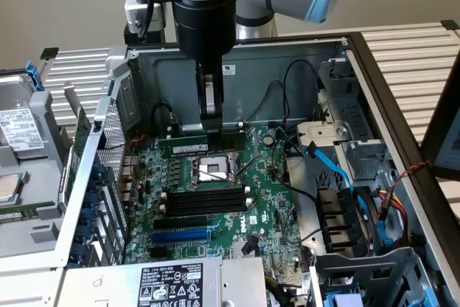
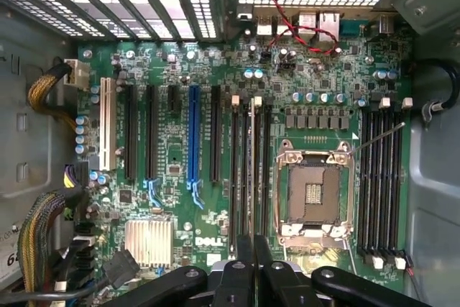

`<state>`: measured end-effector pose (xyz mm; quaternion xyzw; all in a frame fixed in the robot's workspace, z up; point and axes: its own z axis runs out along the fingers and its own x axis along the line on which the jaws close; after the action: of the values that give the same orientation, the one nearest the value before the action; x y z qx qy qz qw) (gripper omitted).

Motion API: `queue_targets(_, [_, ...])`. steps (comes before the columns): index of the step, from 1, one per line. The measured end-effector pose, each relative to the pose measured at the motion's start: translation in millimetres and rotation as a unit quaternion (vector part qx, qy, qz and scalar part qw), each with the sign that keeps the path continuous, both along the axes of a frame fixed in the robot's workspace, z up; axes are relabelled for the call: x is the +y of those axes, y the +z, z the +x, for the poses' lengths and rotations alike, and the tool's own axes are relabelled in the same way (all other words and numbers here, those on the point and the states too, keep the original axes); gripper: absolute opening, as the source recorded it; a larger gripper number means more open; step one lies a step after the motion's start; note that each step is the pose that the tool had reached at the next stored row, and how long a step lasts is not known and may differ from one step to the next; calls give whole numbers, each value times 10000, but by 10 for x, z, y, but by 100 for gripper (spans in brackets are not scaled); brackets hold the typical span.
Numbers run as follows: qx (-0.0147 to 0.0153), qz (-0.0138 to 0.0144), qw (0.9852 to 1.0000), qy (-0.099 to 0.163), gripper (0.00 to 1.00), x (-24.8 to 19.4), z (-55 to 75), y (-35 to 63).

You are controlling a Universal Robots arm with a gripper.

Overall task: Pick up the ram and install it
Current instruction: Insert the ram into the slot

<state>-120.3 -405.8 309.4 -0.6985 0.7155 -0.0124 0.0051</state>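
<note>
In the exterior view the ram (image 1: 203, 142), a long green stick with a label, hangs level inside the open computer case. My gripper (image 1: 210, 121) is shut on its upper edge from above. It hovers over the motherboard (image 1: 266, 199), near the CPU socket (image 1: 213, 171). In the wrist view my gripper (image 2: 253, 253) has its black fingers (image 2: 244, 251) close together. The ram's thin pale edge (image 2: 254, 170) runs out from between them, in line with the black memory slots (image 2: 251, 141) beside the CPU socket (image 2: 313, 192).
More black memory slots (image 2: 381, 185) lie on the socket's other side. Blue (image 2: 194, 134) and black expansion slots sit further along. Black and blue cables (image 1: 338, 170), drive bays (image 1: 345, 221) and a power supply (image 1: 172, 284) crowd the case. The case walls (image 1: 287, 55) stand close.
</note>
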Motion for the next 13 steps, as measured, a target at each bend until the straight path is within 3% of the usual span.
queue_targets(3, [-12,26,10000,1,12,0,-1,-44])
queue_targets(13, [-13,25,10000,1,12,-19,-1,-200])
